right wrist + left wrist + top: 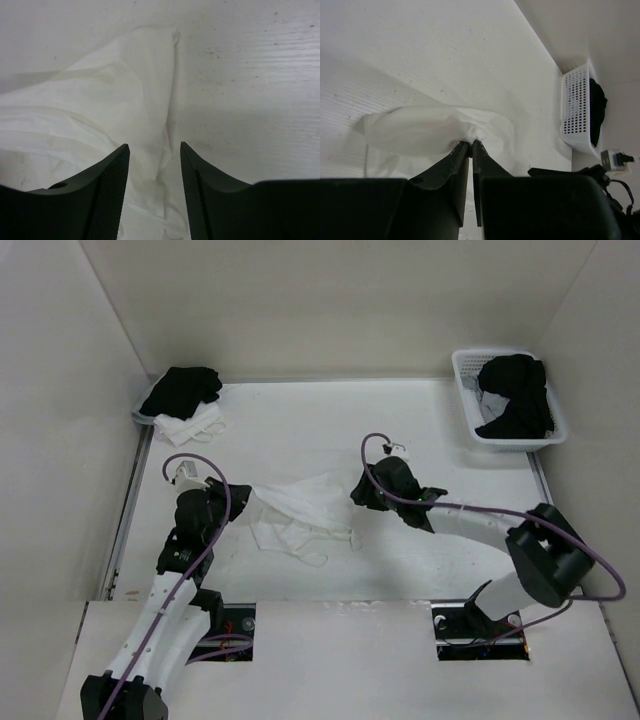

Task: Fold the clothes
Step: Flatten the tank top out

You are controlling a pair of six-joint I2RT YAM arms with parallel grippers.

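The clothes (300, 508), a thin white camisole, lie crumpled at the table's middle between my two arms, with loop straps trailing toward the near edge. My left gripper (243, 498) is at the garment's left edge; in the left wrist view it (471, 143) is shut on a pinch of the white fabric (435, 132). My right gripper (352, 492) is at the garment's right edge. In the right wrist view it (154, 146) stands open, its fingers (116, 170) straddling a ridge of the fabric (100, 110) without closing on it.
A white basket (470, 370) holding black garments sits at the back right. At the back left a black garment (182, 390) is piled over a white one (190, 426). White walls enclose the table on three sides.
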